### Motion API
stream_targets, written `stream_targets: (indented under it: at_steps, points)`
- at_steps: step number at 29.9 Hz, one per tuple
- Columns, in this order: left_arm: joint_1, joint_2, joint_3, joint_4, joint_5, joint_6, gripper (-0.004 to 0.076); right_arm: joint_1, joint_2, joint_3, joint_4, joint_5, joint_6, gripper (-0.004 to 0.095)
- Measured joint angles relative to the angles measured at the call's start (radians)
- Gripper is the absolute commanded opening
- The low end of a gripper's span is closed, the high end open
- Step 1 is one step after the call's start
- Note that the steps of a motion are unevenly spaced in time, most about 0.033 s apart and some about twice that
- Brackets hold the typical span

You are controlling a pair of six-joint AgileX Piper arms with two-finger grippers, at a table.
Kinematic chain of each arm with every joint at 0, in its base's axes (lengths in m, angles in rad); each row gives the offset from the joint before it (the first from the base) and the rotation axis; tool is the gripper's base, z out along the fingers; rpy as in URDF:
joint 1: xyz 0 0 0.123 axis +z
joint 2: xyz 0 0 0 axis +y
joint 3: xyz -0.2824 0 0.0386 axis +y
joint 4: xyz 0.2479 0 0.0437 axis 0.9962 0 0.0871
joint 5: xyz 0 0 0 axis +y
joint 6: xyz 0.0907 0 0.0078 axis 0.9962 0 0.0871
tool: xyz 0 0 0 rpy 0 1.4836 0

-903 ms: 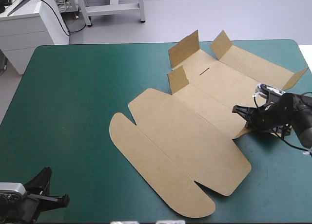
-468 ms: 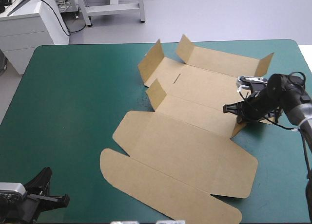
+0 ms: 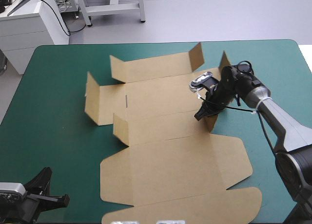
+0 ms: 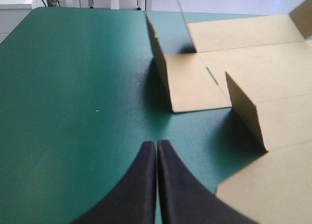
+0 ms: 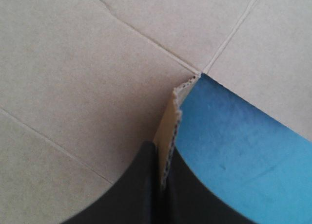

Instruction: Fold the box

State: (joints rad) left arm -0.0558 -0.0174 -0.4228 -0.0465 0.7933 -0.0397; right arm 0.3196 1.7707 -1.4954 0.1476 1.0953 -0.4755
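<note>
Pinching a small upright flap (image 5: 166, 121) with the right gripper (image 5: 161, 153), black fingers all but closed, the board's corrugated edge sandwiched between them. From above, holding that flap at the right end of the box (image 3: 170, 151), just where the middle panel gives way to the teal-green table (image 3: 53, 102).

Lying mostly flat across the table's centre and right half, brown and unfolded. Long wall raised along the far side, short tabs standing at the left end and the far right. Wide lid panel and its rounded strip flat, close to the near edge.

Hovering at the near left corner with the left gripper (image 4: 156, 151), fingers closed tip to tip in one pointed arch, nothing between them. Well apart from the box there, pointing across bare cover toward its upright left tabs.
</note>
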Motion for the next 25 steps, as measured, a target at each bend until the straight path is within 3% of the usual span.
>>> stream_targets:
  at_steps: [12,25]
  points:
    - [0.000,0.000,0.000,0.000,0.000,0.000,-0.0008,0.135,0.161,-0.276,-0.010,0.046,-0.409,-0.0019]
    - [0.000,0.000,0.000,0.000,0.000,0.000,-0.0008,0.154,0.278,-0.395,-0.003,0.032,-0.796,-0.0019]
